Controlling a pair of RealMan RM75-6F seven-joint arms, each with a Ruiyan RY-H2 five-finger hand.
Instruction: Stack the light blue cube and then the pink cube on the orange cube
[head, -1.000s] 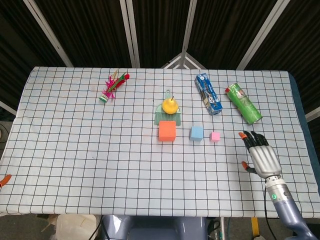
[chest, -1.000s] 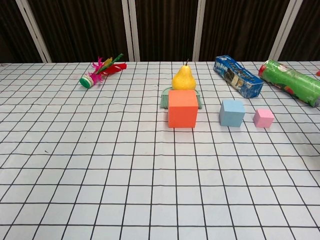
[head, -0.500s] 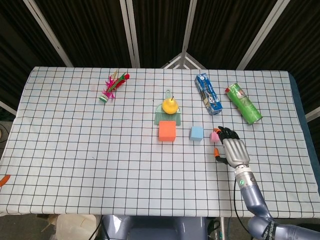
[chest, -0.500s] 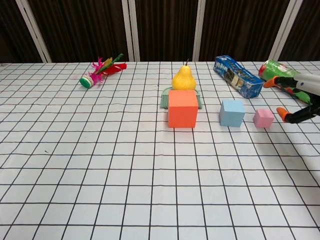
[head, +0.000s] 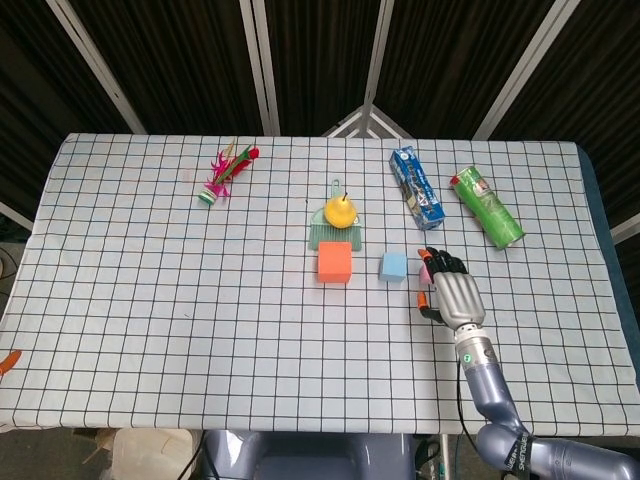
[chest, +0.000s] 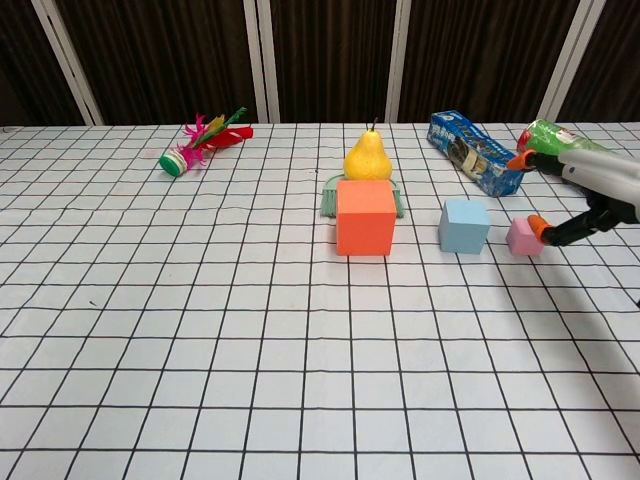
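Head view shows the right hand (head: 448, 290) palm-down, fingers spread and holding nothing, over the pink cube (head: 424, 272), which sits just right of the light blue cube (head: 393, 265) and orange cube (head: 334, 263). Chest view alone shows its thumb tip (chest: 536, 224) at the pink cube's (chest: 522, 238) right edge; actual contact is unclear.

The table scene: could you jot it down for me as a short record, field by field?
Orange cube: front of a pear on a green brush
Light blue cube: beside it, unstacked
Pink cube: beside the blue one, unstacked
Right hand: open, over the pink cube, a fingertip at its side
Left hand: only a fingertip in view
Far side: shuttlecock, blue packet, green bottle
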